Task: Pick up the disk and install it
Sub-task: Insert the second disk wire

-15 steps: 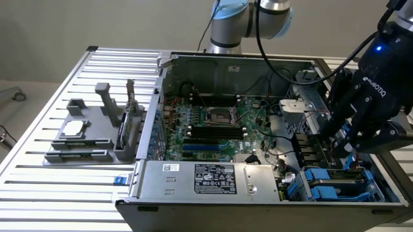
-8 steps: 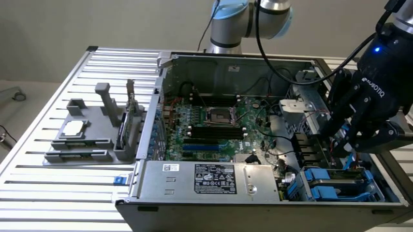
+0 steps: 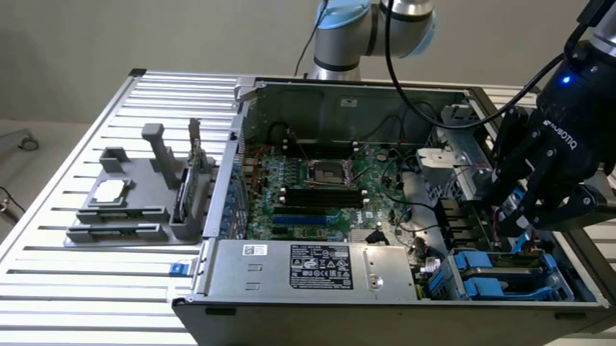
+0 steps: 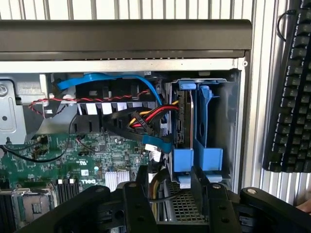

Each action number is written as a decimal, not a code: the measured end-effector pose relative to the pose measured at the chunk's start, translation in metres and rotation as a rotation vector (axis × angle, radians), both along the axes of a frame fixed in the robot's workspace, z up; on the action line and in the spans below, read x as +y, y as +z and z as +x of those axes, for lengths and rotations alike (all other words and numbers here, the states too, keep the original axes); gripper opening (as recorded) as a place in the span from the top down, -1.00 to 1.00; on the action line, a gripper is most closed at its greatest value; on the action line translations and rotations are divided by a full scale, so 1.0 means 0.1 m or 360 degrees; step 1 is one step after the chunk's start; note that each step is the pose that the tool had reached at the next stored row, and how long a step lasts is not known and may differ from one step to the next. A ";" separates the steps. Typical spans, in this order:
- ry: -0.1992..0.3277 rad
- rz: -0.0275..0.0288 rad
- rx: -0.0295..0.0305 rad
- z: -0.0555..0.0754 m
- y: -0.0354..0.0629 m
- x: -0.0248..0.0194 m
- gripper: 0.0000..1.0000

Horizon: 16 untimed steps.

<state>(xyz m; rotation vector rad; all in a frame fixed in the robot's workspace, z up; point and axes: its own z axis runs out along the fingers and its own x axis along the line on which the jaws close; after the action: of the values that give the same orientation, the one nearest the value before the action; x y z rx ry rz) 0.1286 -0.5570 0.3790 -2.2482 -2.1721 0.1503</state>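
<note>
The disk (image 4: 187,116) stands on edge in its bright blue carrier (image 4: 204,121), inside the drive bay at the corner of the open computer case. In the exterior view the blue carriers (image 3: 500,277) sit in the bay at the case's near right corner. My gripper (image 3: 515,216) hangs over that side of the case, fingers pointing down into it. In the wrist view, my gripper (image 4: 176,170) stands open just short of the carrier's blue end tabs (image 4: 183,160). Cables, metal mesh and the lower blue end of a carrier show in the gap between the black fingers (image 4: 146,189).
Red, yellow, black and blue cables (image 4: 141,116) crowd the space beside the bay. The motherboard (image 3: 318,194) and silver power supply (image 3: 308,267) fill the case. A grey fixture (image 3: 130,209) with a small chip (image 3: 111,191) stands on the exterior view's left. A keyboard (image 4: 291,97) lies outside the case.
</note>
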 end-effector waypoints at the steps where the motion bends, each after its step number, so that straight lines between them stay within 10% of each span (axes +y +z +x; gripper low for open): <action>1: 0.0000 0.00000 -0.00002 0.01 -0.007 0.001 0.04; 16: -0.0003 -0.00074 -0.00030 0.07 -0.073 0.044 0.04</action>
<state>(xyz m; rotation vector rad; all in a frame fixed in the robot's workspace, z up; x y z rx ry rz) 0.1352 -0.5526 0.3717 -2.2538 -2.1726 0.1535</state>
